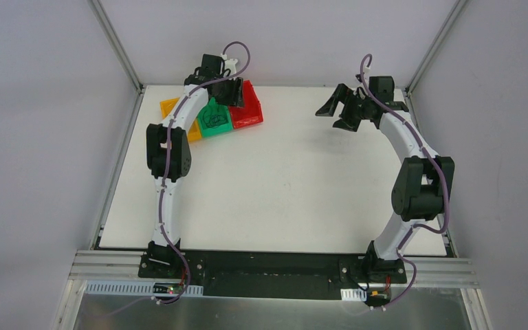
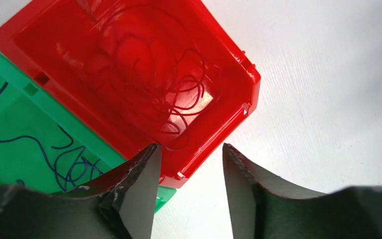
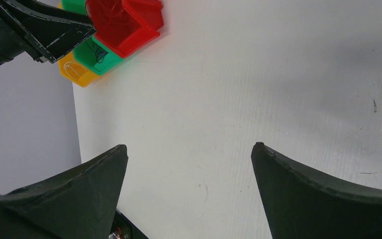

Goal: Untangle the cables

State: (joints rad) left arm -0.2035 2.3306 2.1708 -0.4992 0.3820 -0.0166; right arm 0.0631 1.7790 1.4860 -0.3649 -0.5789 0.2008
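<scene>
Hovering over the red bin point(image 2: 251, 74), the left gripper point(image 2: 190, 149) has its jaws apart, nothing held.
The red cable point(image 2: 149, 84) lies coiled inside the red bin at the table's point(image 1: 282, 185) 11 o'clock; the dark blue cable point(image 2: 54, 149) sits in the adjoining green bin point(image 2: 10, 104). The right gripper point(image 3: 189, 146), jaws wide apart, hangs at 1 o'clock.

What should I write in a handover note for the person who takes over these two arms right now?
Left gripper: open, empty, hovering over the edge of the red bin.
Right gripper: open, empty, above the table, away from the bins.
Cables: red cable in loose loops in the red bin; dark blue cable in the green bin; whitish cable in the yellow bin.
Done: colours seem separated, one per bin.
Left: probably little; knots in the red loops cannot be judged.
</scene>
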